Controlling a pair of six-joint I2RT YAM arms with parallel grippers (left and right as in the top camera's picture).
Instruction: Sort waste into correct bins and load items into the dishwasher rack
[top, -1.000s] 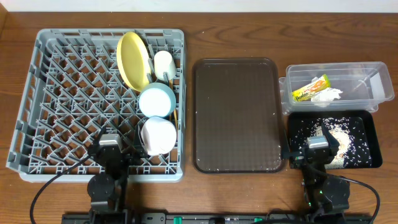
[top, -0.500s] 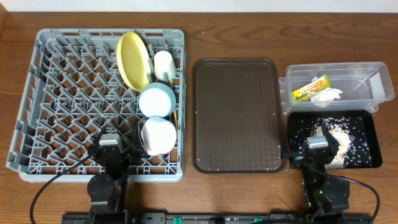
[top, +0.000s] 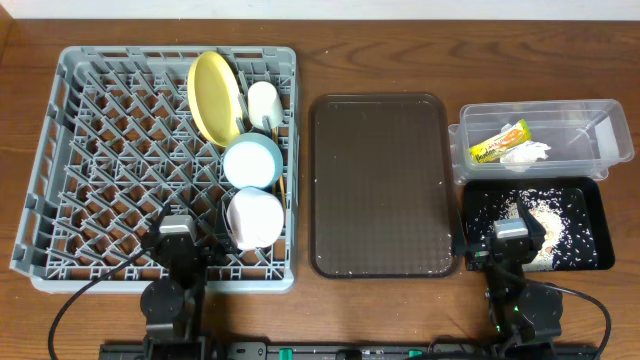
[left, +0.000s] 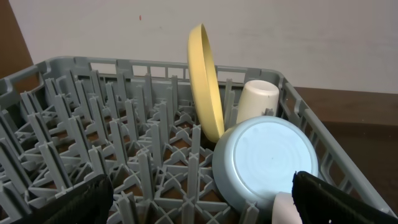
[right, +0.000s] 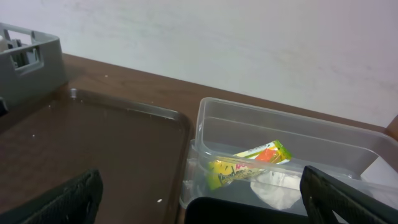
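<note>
Dark brown wooden table (top: 380, 50), grain visible, slight sheen. Plain off-white wall (left: 311, 37) behind far edge, small reddish speck (left: 140, 17) on it. Brown panel (left: 11, 34) at wall's left, kind unclear. Light soft, even.

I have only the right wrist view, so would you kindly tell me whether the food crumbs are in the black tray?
Observer: Yes, the whitish crumbs lie scattered inside the black tray, thickest near its middle.
Operator: Thank you. What is loaded in the rack?
Observer: The yellow plate stands on edge, with the white cup, the light blue bowl and the white bowl along the right side of the rack.
Operator: And the chopsticks?
Observer: Something thin and wooden, probably the chopsticks, shows between the light blue bowl and the rack's right wall; I cannot tell whether both are there.
</note>
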